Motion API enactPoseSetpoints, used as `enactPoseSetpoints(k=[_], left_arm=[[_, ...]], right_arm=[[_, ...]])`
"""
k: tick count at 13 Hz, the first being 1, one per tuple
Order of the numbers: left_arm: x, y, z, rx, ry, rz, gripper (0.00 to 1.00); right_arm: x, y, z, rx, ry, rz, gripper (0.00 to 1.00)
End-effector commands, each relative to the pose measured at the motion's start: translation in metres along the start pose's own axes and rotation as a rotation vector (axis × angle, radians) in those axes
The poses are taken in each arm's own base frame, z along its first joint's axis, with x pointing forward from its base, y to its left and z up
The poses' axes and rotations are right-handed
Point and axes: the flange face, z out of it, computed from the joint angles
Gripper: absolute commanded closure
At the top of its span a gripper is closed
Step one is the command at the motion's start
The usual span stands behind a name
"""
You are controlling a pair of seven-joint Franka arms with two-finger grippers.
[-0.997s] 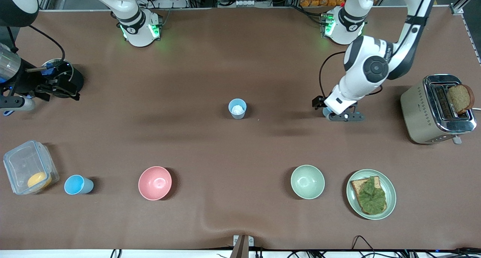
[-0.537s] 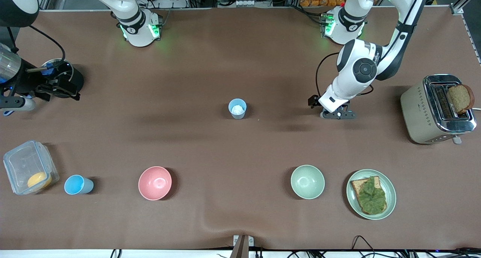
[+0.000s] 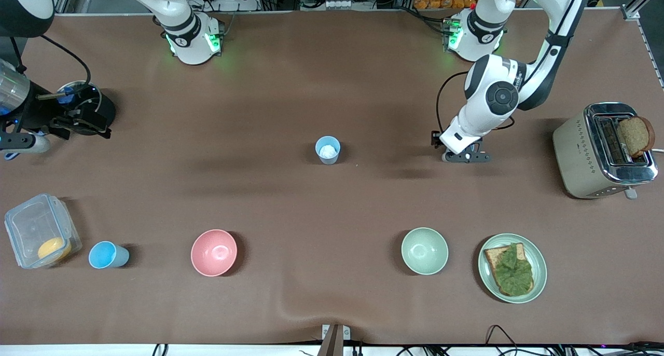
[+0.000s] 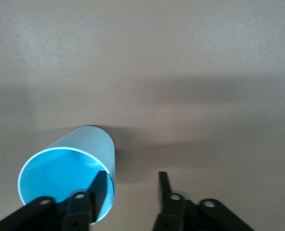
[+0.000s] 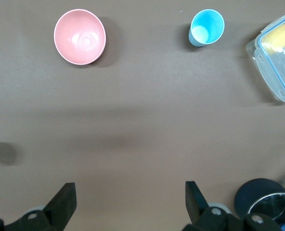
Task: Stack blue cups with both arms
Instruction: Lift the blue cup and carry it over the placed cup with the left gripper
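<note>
Three blue cups show. One blue cup stands under my left gripper, hidden by the hand in the front view. One finger is inside its rim. The other stands outside, with a gap between it and the cup's wall. The left gripper is low over the table, toward the left arm's end. A second cup, with something white in it, stands mid-table. The third cup stands beside the clear container. My right gripper waits open and holds nothing, at the right arm's end.
A pink bowl and a pale green bowl stand near the front camera. A plate with toast and lettuce lies beside the green bowl. A toaster and a clear container sit at the table's ends.
The left gripper has shifted slightly toward the bases and down over its cup, and its fingers have narrowed. The right arm has not moved.
</note>
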Motion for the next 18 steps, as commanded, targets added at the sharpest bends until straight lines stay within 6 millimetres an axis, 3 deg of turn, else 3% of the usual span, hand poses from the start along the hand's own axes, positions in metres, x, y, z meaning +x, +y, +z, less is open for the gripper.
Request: enactPoseSetpoints(k=[1,2,4,8,11,14,18], left_arm=[[-0.001,-0.010,0.003,-0.004,0.006,-0.004,0.70],[0.001,-0.017,0.003,-0.003,0.006,-0.009,0.75],[-0.003,-0.022,0.008,-0.001,-0.006,-0.008,1.00],[-0.006,-0.024,-0.001,0.002,-0.002,-0.026,1.00],[0.006,-0.015,-0.037,-0.008,0.042,-0.016,1.00],[0.025,0.011,-0.089,-0.028,0.072,0.014,1.00],[0.027,0.095,-0.150,-0.067,0.094,0.082,1.00]], right_arm=[[0.000,0.003,-0.003,-0.003,-0.004,0.006,0.00],[0.000,0.002,-0.003,-0.004,-0.005,0.004,0.00],[0.000,0.002,-0.002,-0.004,-0.006,0.004,0.00],[0.000,0.003,-0.002,-0.003,-0.006,0.007,0.00],[0.001,0.004,0.000,-0.003,-0.009,0.009,0.00],[0.001,0.005,0.000,-0.002,-0.009,0.011,0.00],[0.000,0.004,0.000,-0.003,-0.009,0.009,0.00]])
